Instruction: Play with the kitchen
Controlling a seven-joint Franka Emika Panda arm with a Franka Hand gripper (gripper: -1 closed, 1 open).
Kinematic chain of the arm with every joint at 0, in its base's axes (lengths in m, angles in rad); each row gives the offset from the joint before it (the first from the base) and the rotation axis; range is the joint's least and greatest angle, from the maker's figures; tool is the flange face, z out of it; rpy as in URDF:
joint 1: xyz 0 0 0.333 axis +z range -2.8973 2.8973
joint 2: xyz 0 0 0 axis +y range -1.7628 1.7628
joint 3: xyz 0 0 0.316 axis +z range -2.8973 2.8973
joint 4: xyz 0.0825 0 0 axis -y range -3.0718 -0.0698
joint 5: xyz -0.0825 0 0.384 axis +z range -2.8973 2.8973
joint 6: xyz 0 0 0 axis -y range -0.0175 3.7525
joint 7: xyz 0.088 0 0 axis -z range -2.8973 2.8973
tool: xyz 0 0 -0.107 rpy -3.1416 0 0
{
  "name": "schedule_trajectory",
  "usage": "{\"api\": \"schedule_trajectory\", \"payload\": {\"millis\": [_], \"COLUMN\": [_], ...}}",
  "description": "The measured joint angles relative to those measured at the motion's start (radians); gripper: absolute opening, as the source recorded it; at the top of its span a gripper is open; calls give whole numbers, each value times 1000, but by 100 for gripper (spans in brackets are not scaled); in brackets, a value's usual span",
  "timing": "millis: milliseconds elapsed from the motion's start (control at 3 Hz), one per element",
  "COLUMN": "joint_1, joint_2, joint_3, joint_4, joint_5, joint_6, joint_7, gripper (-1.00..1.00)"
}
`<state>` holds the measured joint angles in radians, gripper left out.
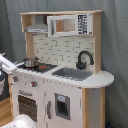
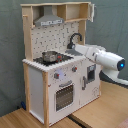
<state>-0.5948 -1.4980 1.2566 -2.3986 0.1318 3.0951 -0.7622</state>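
Beside the kitchen [image 2: 55, 75] (countertop level), claw [image 2: 70, 46].

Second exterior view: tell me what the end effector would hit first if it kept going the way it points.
Probably the pot on the kitchen stovetop. The arm points toward the second exterior view's left across the counter; its end effector tip is not clearly visible and depth is uncertain.

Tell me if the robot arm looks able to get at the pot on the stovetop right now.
Probably yes. In the second exterior view the arm reaches in over the counter from the second exterior view's right, beside the faucet, and the pot sits uncovered on the stovetop with open space between them under the hood.
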Motion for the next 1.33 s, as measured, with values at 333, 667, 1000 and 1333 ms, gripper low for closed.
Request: {"api": "schedule_trajectory", "payload": {"millis": [333,667,1000,1333], "joint_1": [93,168,209,229], "joint_2": [-1,-1,-1,-1], "joint_3": [39,76,119,163], "joint_4": [-69,-133,-177,-204], "joint_5": [2,2,2,2], "joint_6": [-2,-5,-6,-6], "joint_7": [14,73,164,256], "gripper": [100,100,100,100]}}
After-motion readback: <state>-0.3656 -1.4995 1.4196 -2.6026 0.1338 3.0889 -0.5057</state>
